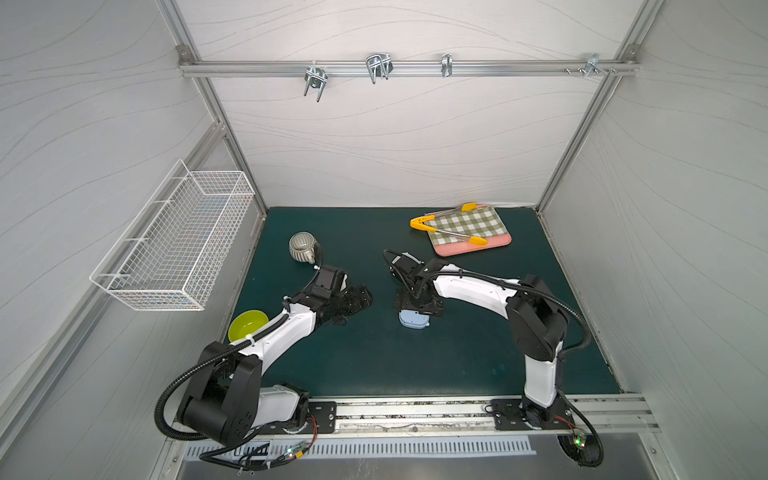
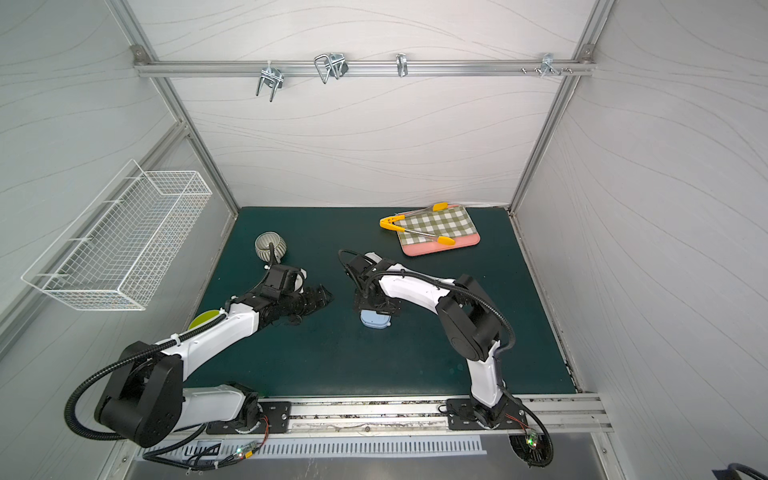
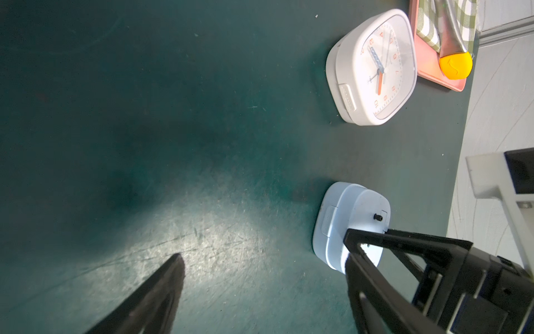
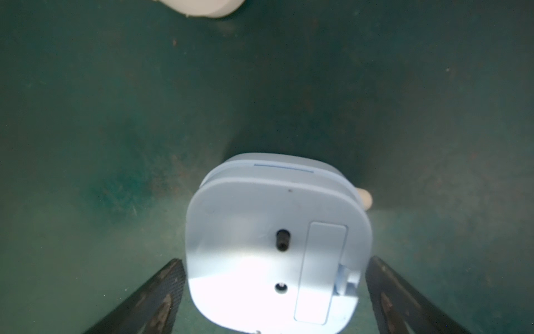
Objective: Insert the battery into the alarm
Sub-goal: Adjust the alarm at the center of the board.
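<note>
The alarm (image 4: 260, 231) is light blue and lies face down on the green mat (image 1: 374, 365), its back up and its battery lid (image 4: 320, 271) closed. It shows in both top views (image 1: 413, 322) (image 2: 375, 321). My right gripper (image 4: 274, 266) is open and reaches down over it. One finger stands on each side of the alarm, close to its edges without clamping it. My left gripper (image 3: 260, 260) is open over bare mat to the alarm's left (image 1: 361, 301). The battery is out of view. A small cream nub (image 4: 365, 199) pokes out beside the alarm; I cannot tell what it is.
A white clock (image 3: 372, 66) lies face up behind the alarm, next to a pink tray (image 1: 473, 247) with a checked cloth and yellow tongs (image 1: 449, 230). A striped mug (image 1: 301, 247) and a yellow-green bowl (image 1: 248, 328) stand at the left. A wire basket (image 1: 178, 245) hangs on the left wall.
</note>
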Action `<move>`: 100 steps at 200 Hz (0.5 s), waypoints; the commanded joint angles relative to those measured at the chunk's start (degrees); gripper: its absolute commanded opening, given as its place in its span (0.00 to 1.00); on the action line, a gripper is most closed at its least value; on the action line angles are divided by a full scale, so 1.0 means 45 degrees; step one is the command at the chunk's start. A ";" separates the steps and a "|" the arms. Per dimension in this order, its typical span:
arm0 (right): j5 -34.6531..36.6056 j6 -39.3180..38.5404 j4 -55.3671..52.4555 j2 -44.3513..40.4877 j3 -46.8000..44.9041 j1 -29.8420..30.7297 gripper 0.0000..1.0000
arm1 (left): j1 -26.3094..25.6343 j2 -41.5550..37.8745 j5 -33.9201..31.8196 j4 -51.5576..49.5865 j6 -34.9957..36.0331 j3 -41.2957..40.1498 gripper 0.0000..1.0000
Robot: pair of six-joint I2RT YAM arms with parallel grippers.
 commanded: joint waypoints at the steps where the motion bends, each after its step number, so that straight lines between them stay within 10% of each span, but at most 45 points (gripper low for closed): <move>1: -0.0281 0.0447 -0.0334 0.0464 0.0176 0.0108 0.99 | 0.0034 -0.0212 -0.0237 0.0044 0.0028 -0.0036 0.89; 100: -0.0174 0.0488 -0.0465 0.0139 0.0169 0.0089 0.85 | 0.0034 -0.0222 -0.0218 0.0090 0.0067 -0.0075 0.89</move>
